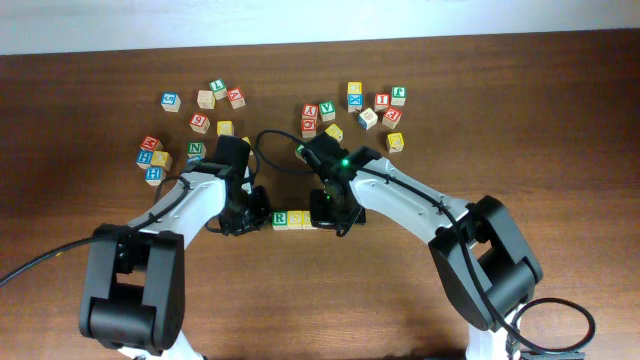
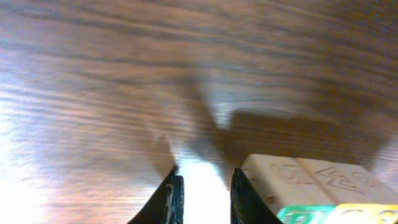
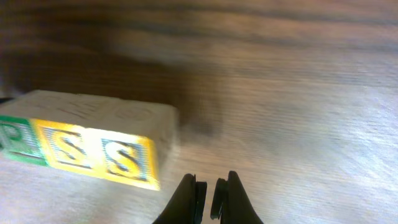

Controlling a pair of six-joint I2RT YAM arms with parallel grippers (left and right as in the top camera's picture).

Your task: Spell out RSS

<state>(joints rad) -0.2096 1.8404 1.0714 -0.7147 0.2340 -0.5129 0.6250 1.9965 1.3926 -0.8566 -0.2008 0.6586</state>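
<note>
R block (image 3: pixel 15 140), first S block (image 3: pixel 65 149) and second S block (image 3: pixel 124 158) touch in a row, so the word looks done. The left claw (image 2: pixel 202 199) is a little apart and the right claw (image 3: pixel 207 193) is pinched. Both are empty. Next, back away gently.

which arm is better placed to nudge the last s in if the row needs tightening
Right. The right gripper, shut, sits just beside the end S without touching; the left gripper is at the other end, by the R.

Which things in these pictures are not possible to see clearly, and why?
- Overhead: the last S cube, mostly covered by the right gripper.
- Left wrist: the letter row, cut off by the bottom edge, its faces blurred.
- Overhead: letters on several scattered cubes, too small to read.
</note>
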